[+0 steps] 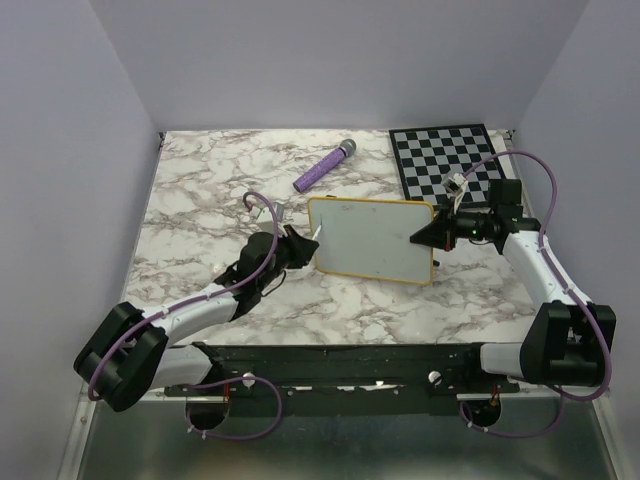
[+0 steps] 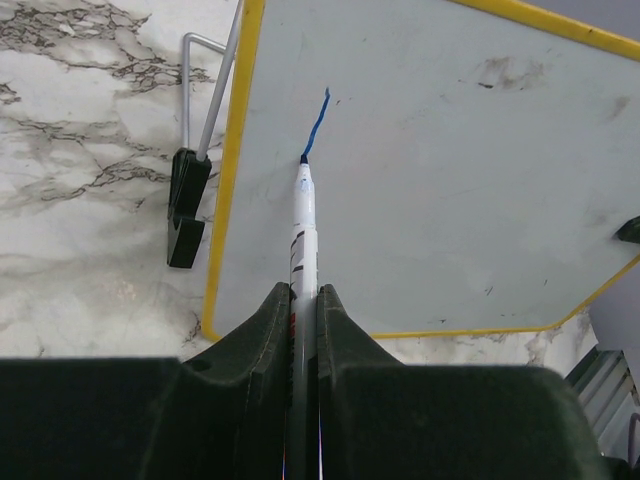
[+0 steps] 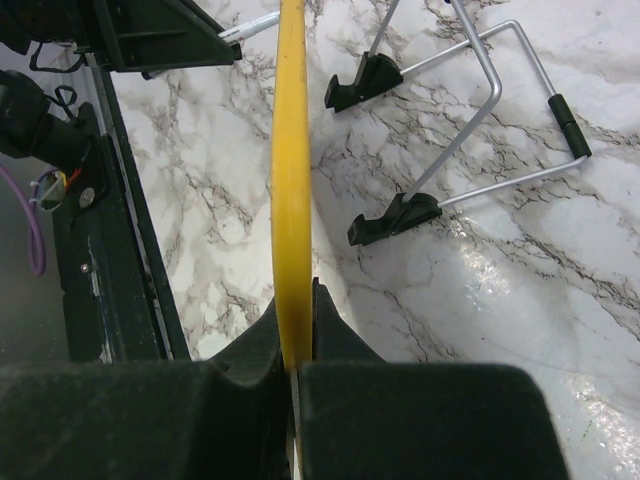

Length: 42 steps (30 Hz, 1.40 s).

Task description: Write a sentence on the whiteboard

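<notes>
The whiteboard (image 1: 375, 240) with its yellow frame stands tilted at the table's middle, held up by my right gripper. My left gripper (image 1: 292, 248) is at its left edge, shut on a white marker (image 2: 303, 230) whose blue tip touches the board (image 2: 450, 200). Of the sentence, one short blue stroke (image 2: 317, 125) runs up from the tip. My right gripper (image 1: 425, 238) is shut on the board's right edge; in the right wrist view its jaws (image 3: 297, 290) pinch the yellow frame (image 3: 292, 150).
A purple marker-like cylinder (image 1: 324, 167) lies behind the board. The black-and-white checkered board (image 1: 450, 160) sits at the back right. The wire stand (image 3: 480, 90) with black feet (image 3: 395, 220) rests on the marble behind the board; one foot (image 2: 186, 200) shows left of the frame.
</notes>
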### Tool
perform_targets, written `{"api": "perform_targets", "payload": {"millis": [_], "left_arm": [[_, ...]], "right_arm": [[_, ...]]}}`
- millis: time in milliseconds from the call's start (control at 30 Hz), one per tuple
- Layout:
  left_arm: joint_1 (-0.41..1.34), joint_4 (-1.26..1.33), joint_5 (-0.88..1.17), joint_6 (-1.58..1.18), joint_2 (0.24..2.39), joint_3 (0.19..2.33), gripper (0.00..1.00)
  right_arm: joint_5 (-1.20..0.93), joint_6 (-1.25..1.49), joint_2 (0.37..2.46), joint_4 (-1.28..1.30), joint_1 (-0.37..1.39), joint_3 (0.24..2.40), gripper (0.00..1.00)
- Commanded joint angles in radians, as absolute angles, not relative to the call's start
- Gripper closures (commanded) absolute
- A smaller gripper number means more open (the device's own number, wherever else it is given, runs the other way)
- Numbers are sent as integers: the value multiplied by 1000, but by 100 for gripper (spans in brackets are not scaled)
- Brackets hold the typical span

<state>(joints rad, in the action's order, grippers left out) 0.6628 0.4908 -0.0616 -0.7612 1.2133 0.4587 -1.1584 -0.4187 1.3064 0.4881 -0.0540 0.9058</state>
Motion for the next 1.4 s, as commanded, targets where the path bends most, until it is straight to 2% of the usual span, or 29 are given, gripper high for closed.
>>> {"api": "perform_targets", "payload": {"millis": [0,600,1367], "left_arm": [[660,483,-26,-779,1209,426,100],[660,456,-26,-759,1120,471,100],[647,436,-74,-735,1200,535,100]], "right_arm": [[-1137,-440,1316,499,-55,904,99],[-1137,-442,1318,499,-55,905,99],[-1138,-442,1322,499,-55,905,99]]}}
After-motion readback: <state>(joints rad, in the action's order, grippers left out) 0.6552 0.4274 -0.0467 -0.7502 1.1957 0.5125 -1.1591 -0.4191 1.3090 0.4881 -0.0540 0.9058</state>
